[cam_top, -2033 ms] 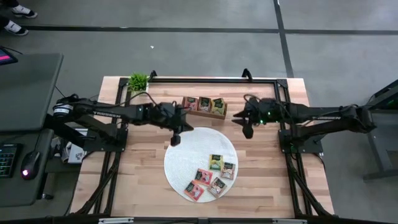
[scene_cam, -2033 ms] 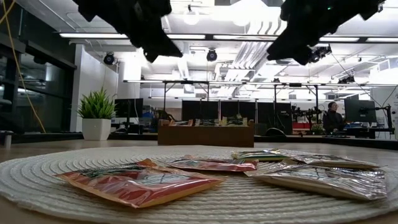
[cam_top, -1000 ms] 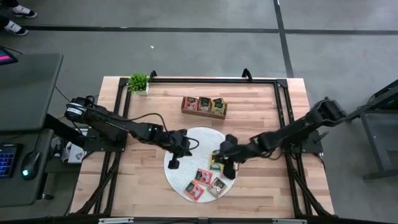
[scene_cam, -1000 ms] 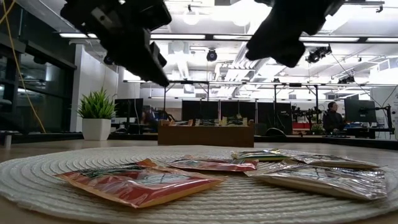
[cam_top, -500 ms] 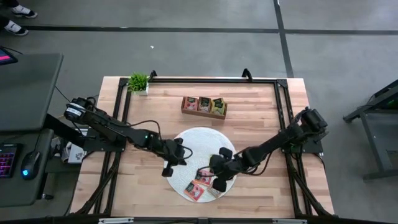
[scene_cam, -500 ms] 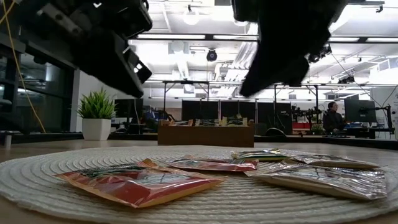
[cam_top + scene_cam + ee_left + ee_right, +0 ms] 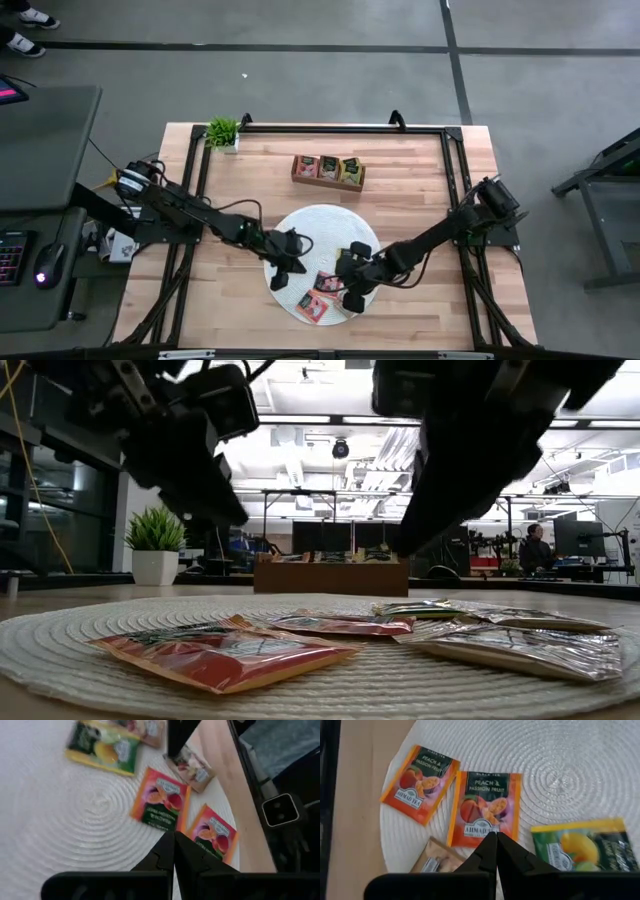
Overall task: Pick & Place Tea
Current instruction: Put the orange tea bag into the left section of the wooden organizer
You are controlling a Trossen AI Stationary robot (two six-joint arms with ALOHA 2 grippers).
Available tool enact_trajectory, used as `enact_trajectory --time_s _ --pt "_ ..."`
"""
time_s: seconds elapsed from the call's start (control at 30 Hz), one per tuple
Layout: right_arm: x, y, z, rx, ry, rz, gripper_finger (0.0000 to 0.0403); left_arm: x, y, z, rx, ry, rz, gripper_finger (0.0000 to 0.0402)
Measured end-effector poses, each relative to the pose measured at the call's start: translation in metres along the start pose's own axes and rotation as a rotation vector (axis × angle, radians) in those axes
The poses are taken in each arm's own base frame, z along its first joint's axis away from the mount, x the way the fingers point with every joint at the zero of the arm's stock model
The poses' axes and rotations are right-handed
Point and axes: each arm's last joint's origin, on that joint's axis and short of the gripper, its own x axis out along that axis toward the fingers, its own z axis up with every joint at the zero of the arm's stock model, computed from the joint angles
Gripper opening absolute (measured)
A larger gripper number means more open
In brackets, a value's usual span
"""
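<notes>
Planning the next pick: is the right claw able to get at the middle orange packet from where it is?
Probably yes: the right claw, shut, hovers beside the orange packet on the mat; nothing covers it.

The overhead camera looked straight down on the whole table (image 7: 420, 165) from well above. The low camera sat at tabletop height beside the white mat (image 7: 60, 645), facing level across it into the room. Each wrist camera looked down at the mat from close by, past its own fingers. All four views shared the mat and the tea packets (image 7: 484, 810) lying on it.
</notes>
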Motion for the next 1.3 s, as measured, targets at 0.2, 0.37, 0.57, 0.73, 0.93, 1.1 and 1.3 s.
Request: enact_trajectory --time_s 0.2,0.37,0.57,0.73,0.93,1.1,1.3 --pt "0.009 0.008 -0.007 -0.020 -0.038 -0.008 0.0000 0.015 -0.006 -0.010 -0.103 -0.023 -0.003 0.0001" --pt "0.013 0.021 -0.014 -0.048 -0.080 0.024 0.0000 0.015 -0.015 -0.015 -0.164 -0.037 0.024 0.0001" --pt "0.019 0.029 -0.027 -0.061 -0.075 0.009 0.0000 0.015 -0.015 -0.016 -0.231 -0.052 0.057 0.0001" --pt "0.021 0.029 -0.029 -0.070 -0.080 -0.009 0.0000 0.015 -0.014 -0.015 -0.245 -0.068 0.072 0.0001" --pt "0.024 0.028 -0.029 -0.090 -0.082 -0.012 0.0000 0.015 -0.013 -0.016 -0.256 -0.069 0.086 0.0001" --pt "0.028 0.028 -0.032 -0.097 -0.073 -0.018 0.0000 0.015 -0.013 -0.016 -0.275 -0.074 0.092 0.0001" --pt "0.037 0.024 -0.032 -0.084 -0.070 -0.024 0.0000 0.015 -0.012 -0.016 -0.275 -0.075 0.104 0.0001"
